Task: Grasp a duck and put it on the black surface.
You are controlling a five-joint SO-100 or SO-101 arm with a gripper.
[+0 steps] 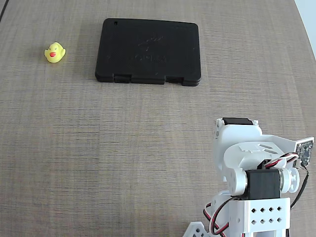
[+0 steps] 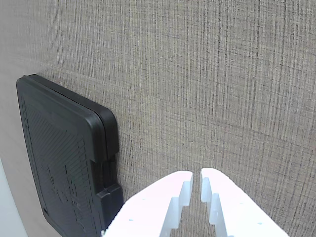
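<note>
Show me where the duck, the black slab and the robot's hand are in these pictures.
duck [image 1: 54,53]: fixed view, middle of its yellow body.
black slab [image 1: 148,52]: fixed view, centre of its flat top.
hand [image 2: 196,181]: wrist view, narrow gap between the two white fingertips, nothing held.

yellow duck [image 1: 55,52] – red-orange beak; matte black surface [image 1: 148,51]; white gripper [image 2: 196,178]

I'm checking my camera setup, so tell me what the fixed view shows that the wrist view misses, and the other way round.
Only the fixed view shows the duck, sitting on the table left of the black surface and apart from it, plus the arm's white body. Only the wrist view shows the claw, its tips nearly together over bare table with nothing between them. Both show the black surface and the woven-look table.
</note>
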